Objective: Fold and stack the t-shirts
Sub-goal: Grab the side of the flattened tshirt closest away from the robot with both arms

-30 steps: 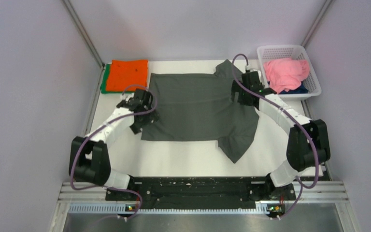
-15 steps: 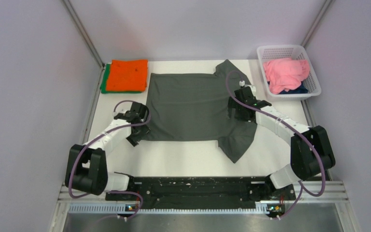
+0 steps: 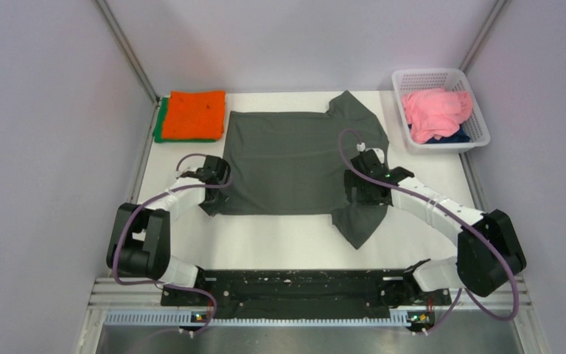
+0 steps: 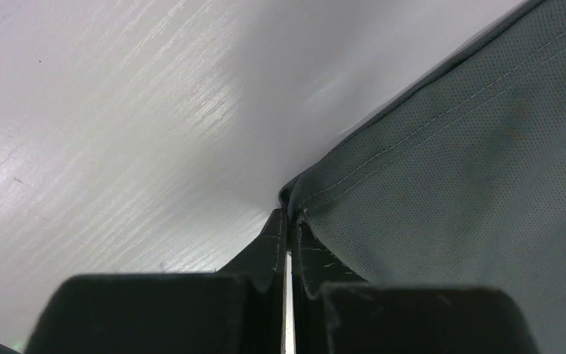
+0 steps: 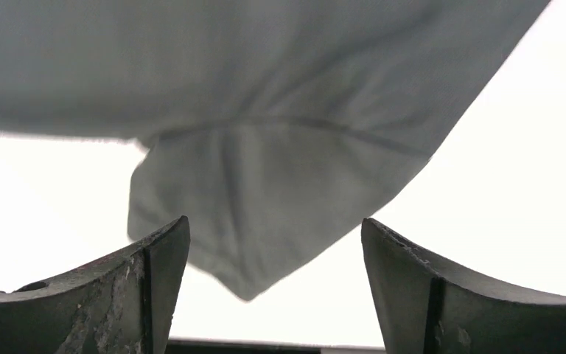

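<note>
Green t-shirt [image 3: 160, 124]: only a strip shows beside the orange t-shirt [image 3: 197, 114] lying on it, at the far left corner of the counter [image 3: 280, 237].
Navy t-shirt [image 3: 453, 136]: a sliver under the pink t-shirt [image 3: 435, 109] in the basket [image 3: 479, 127].
Top view: the left pincer [image 3: 210, 205] covers the dark grey t-shirt's [image 3: 287, 158] near left corner.
Right wrist view: cloth washed out and cut off by the top edge.

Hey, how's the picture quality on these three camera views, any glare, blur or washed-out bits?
Right wrist view: overexposed, the table blown out to white and the dark grey t-shirt looking pale. Left wrist view: a soft glare patch on the table, the shirt's stitching sharp. Top external view: even light, sharp throughout.
</note>
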Available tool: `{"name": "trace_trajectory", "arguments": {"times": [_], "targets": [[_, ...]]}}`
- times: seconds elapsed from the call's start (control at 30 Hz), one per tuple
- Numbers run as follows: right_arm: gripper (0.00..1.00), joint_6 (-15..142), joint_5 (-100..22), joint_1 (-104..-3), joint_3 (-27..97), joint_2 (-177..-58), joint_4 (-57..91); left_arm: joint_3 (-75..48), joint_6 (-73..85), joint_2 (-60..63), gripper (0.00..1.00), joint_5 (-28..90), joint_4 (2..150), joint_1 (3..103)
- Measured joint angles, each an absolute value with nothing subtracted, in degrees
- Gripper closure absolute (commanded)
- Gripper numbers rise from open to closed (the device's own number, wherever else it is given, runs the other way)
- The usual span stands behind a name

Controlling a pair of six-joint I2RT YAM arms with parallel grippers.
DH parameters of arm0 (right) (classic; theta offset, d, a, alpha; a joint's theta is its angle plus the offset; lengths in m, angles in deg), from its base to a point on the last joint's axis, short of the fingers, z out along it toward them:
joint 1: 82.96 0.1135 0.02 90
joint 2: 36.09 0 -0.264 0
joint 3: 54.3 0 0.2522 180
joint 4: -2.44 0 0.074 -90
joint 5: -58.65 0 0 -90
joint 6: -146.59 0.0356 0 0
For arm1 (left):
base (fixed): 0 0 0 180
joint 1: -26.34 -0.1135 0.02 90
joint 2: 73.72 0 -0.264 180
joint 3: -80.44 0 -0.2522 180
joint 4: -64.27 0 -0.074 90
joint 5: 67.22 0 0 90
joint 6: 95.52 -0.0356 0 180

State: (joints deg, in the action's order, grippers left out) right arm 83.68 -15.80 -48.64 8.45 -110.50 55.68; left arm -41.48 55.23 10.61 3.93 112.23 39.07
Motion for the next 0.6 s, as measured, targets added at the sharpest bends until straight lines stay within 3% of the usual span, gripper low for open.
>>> {"name": "trace_trajectory", "arguments": {"times": [0.2, 0.5, 0.6], "targets": [[0.43, 86.0, -20.7, -39.7, 4.8, -105.6, 60.4, -41.4, 55.0, 10.7, 1.0, 4.1, 111.5, 39.1], [0.51, 87.6, -24.3, -37.7, -1.1, -111.0, 55.2, -40.6, 54.1, 11.4, 1.0, 4.6, 111.3, 39.1], [0.58, 87.7, -24.8, -37.7, -1.3, -113.8, 52.6, -40.4, 54.0, 11.6, 1.0, 5.0, 111.3, 38.9]]}}
